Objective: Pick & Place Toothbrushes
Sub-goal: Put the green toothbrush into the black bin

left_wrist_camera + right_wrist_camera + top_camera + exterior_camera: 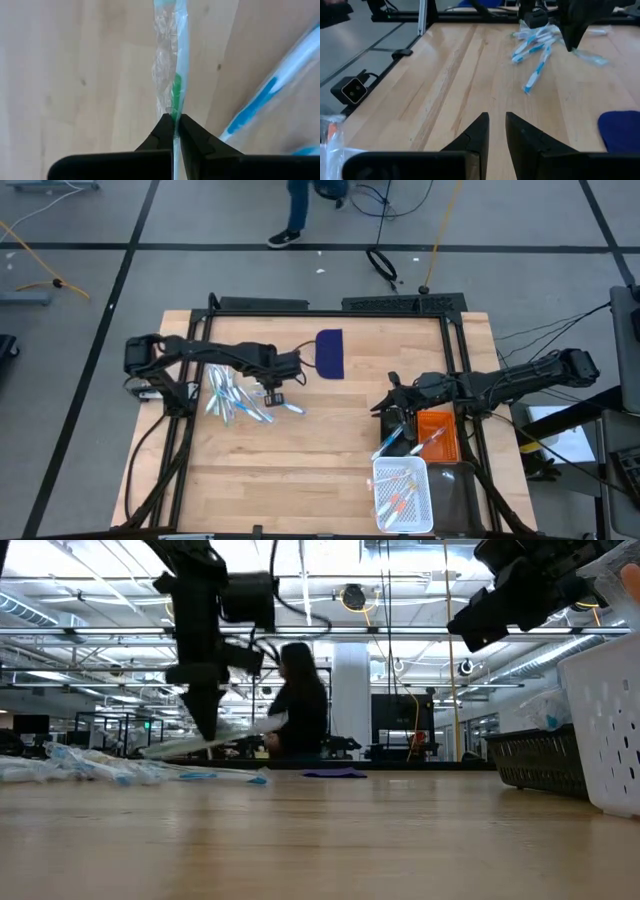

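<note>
A pile of wrapped toothbrushes (225,400), mostly light blue and white, lies flat on the wooden table at the left; the low view shows the pile (100,768) too. My left gripper (272,392) stands just right of the pile, shut on one toothbrush (172,75) with a green patch, in a clear wrapper. A blue-and-white toothbrush (252,107) lies on the table beside it. My right gripper (496,131) waits over the table's right part, its fingers a narrow gap apart with nothing between them. My left gripper pinches the wrapped toothbrush between its two fingertips, by the green patch (176,112) somewhere near mid-length. The fingers come from above, pointing steeply down, and lie across the brush. The toothbrush (215,740) hangs tilted, clear of the table.
A dark blue flat rectangle (329,352) lies at the far middle of the table. At the right stand an orange bin (440,435) and, nearer, a white basket (418,520) with several toothbrushes in it. A person (300,705) stands beyond the far edge.
</note>
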